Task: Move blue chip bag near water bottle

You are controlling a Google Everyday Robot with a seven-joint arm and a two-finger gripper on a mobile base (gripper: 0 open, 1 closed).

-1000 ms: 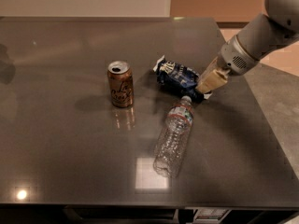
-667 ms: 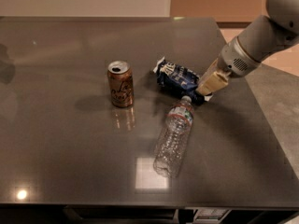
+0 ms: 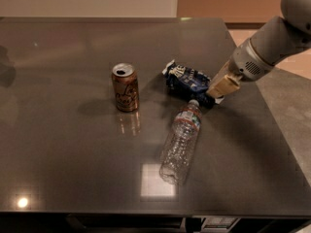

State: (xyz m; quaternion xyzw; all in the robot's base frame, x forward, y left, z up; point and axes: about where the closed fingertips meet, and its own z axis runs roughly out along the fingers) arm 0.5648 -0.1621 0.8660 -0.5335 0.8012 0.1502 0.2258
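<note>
blue chip bag [image 3: 187,79] lies flat on the table [image 3: 73,144], right of centre, long axis running down-right. Its lower-right end sits just beside the white cap of the water bottle [image 3: 182,140], maybe touching, can't say. The bottle is on its side, cap pointing up toward the bag and base toward the near edge. The soda can [image 3: 125,87] stands upright to the left, clear of both

gripper [image 3: 221,87] is at the bag's right end, tip overlapping that corner, arm [image 3: 272,42] coming in from the upper right. Can't tell whether the claw is clamped on the foil or already let go, the contact is hidden behind its own body

my read: the bag is already next to the bottle, so this is the place/release step, near the end of the task. The next move would be a straight lift up and back. Keep clear of the bottle cap, since a bottle on its side will roll if nudged

vs the earlier frames: bag has shifted slightly right, bottle and can show no visible shift, and the gripper sits in practically the same spot. Looks like a dwell, not travel
</note>
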